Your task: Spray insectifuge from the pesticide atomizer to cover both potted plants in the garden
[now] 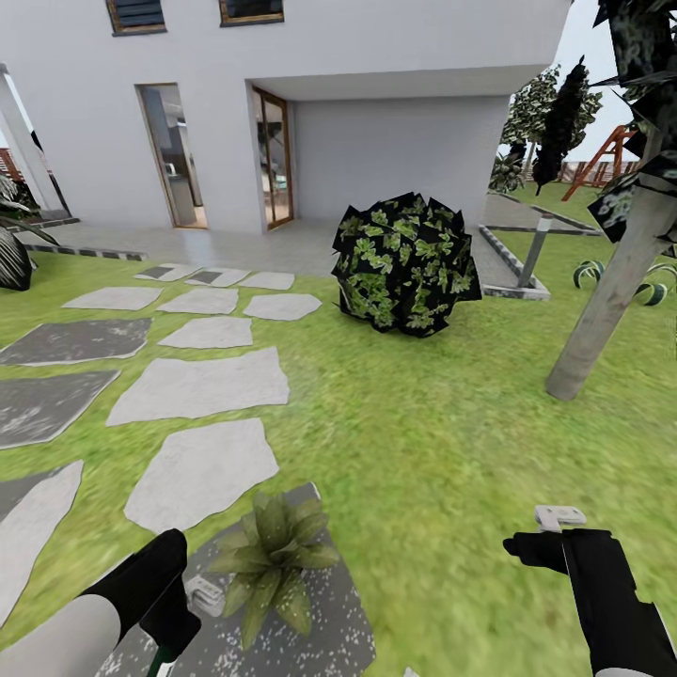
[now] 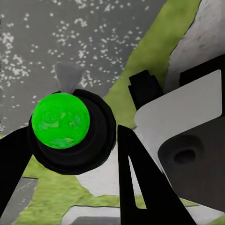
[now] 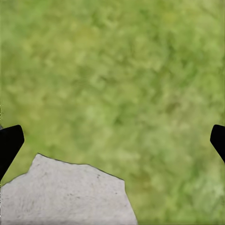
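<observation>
Left wrist view: left gripper [image 2: 70,164] jaws clamped on the pesticide atomizer [image 2: 63,129], nozzle over speckled paving. Right gripper [image 3: 112,140] jaws apart, empty, above lawn [image 3: 117,70]. Potted plant [image 1: 273,555] just beside the left gripper. Advice: aim nozzle squarely at the leaves, sweeping for full cover.

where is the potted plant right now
In the head view the potted plant sits low and left of centre on a dark speckled stepping stone, just beside the left hand.
</observation>
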Controlling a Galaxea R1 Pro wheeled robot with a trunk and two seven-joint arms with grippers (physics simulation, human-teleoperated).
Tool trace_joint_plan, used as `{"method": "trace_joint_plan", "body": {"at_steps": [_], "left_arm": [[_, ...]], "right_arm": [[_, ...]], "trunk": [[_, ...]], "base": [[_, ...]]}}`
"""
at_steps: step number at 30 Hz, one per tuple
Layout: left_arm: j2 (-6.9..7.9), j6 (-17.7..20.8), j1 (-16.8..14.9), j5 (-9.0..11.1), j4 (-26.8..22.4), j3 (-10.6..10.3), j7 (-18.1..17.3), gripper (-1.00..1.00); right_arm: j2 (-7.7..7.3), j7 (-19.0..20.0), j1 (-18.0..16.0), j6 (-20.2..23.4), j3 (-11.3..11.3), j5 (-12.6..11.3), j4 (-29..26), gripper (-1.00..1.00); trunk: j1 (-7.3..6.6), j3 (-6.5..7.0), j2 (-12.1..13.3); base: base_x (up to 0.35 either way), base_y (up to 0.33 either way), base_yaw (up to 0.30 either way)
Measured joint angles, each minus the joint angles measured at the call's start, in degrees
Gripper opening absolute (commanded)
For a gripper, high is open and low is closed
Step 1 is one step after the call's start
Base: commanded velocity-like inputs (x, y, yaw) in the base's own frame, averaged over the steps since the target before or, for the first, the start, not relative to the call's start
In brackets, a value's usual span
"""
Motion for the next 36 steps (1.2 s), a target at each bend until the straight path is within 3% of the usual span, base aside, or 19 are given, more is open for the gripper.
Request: {"method": "trace_joint_plan", "body": {"at_steps": [10, 19, 36], "left_arm": [[-0.01, 0.1, 0.0, 0.0, 0.0, -0.1, 0.0, -1.00], [0.01, 0.1, 0.0, 0.0, 0.0, 0.1, 0.0, -1.00], [0.02, 0.1, 0.0, 0.0, 0.0, 0.3, -0.1, -1.00]], "right_arm": [[0.00, 0.0, 0.0, 0.0, 0.0, 0.0, 0.0, 1.00], [0.00, 0.0, 0.0, 0.0, 0.0, 0.0, 0.0, 1.00], [0.00, 0.0, 0.0, 0.0, 0.0, 0.0, 0.0, 1.00]], "trunk": [[0.00, 0.00, 0.0], [0.02, 0.00, 0.0], [0.00, 0.00, 0.0]], "base": [[0.000, 0.124, -0.200], [-0.056, 0.043, -0.043], [-0.075, 0.252, -0.217]]}}
